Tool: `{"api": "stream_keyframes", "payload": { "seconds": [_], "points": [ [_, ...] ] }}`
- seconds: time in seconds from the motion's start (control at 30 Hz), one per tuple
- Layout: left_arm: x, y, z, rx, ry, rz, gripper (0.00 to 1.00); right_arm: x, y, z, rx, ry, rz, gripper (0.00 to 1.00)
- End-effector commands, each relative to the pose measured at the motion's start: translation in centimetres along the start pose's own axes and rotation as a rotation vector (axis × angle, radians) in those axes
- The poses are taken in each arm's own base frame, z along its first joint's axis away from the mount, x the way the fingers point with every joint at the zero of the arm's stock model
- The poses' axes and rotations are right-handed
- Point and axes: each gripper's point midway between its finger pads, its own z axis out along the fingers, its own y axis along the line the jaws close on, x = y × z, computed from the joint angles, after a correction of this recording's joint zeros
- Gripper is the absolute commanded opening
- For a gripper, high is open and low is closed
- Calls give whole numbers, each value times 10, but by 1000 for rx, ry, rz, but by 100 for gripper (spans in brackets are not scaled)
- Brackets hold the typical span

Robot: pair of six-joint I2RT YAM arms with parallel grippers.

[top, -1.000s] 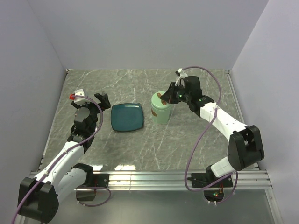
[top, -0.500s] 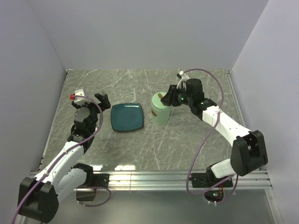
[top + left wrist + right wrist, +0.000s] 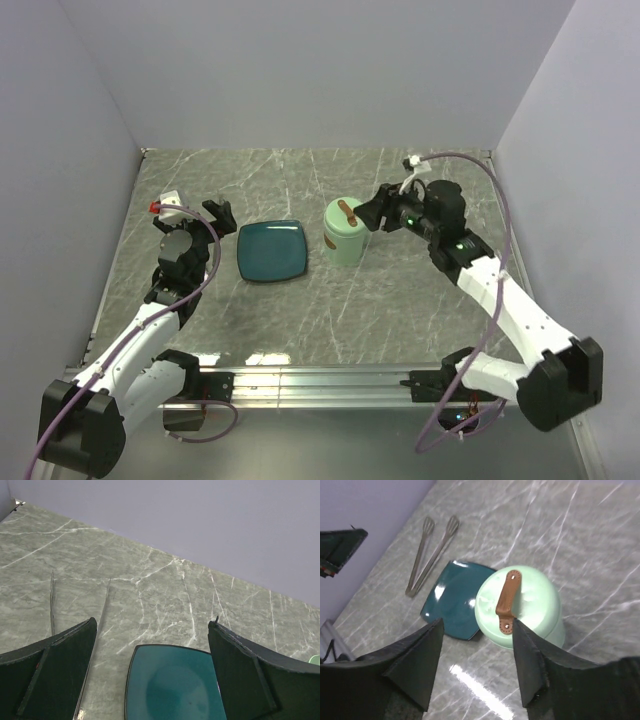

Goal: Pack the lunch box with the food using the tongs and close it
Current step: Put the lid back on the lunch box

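The mint-green lunch box (image 3: 343, 240) stands upright with its lid (image 3: 535, 600) on, and the brown handle (image 3: 508, 599) lies across the top. My right gripper (image 3: 374, 214) hovers just right of the lid, open and holding nothing; in its wrist view (image 3: 477, 630) the handle's near end shows between the fingers. The tongs (image 3: 430, 555) lie flat on the table left of the plate, also seen as thin metal arms (image 3: 102, 615). My left gripper (image 3: 195, 220) hangs open above them, empty (image 3: 152, 625). No food shows in any view.
A dark teal square plate (image 3: 270, 250) sits empty between the two arms, just left of the lunch box. Grey walls close the table at the back and both sides. A metal rail (image 3: 330, 380) runs along the near edge.
My right gripper has opened off the lid's handle and drawn back to the right. The lid stays on the lunch box. The left arm has not moved.
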Motion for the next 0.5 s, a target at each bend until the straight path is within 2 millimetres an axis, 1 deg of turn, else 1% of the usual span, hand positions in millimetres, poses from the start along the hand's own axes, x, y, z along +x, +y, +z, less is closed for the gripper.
{"api": "stream_keyframes", "payload": {
  "seconds": [0.0, 0.03, 0.07, 0.13, 0.17, 0.23, 0.27, 0.3, 0.33, 0.37, 0.4, 0.47],
  "points": [
    [-17, -4, 0, 5, -47, -6, 100, -26, 0, -19, 45, -135, -88, 65],
    [-17, -4, 0, 5, -47, -8, 100, -28, -3, -23, 68, -155, -93, 66],
    [-16, -4, 0, 4, -45, -8, 99, -28, -14, -30, 133, -187, -93, 67],
    [-18, -3, -1, 1, -50, -11, 100, -30, -29, -39, 217, -237, -86, 71],
    [-19, -4, -2, 3, -54, -13, 99, -25, -49, -45, 320, -260, -71, 72],
    [-22, -4, -5, 10, -68, -20, 99, -28, -66, -59, 422, -317, -53, 74],
    [-23, -5, -6, 15, -73, -24, 99, -21, -76, -63, 470, -322, -47, 74],
    [-26, -5, -9, 23, -83, -28, 99, -26, -85, -74, 535, -366, -43, 75],
    [-27, -6, -10, 29, -90, -31, 99, -29, -88, -79, 554, -393, -42, 76],
    [-28, -6, -12, 34, -95, -33, 99, -26, -92, -82, 574, -400, -41, 76],
    [-31, -7, -15, 40, -106, -36, 99, -31, -94, -91, 600, -432, -46, 77],
    [-35, -6, -19, 41, -117, -42, 99, -34, -95, -98, 619, -457, -51, 78]
  ]
}}
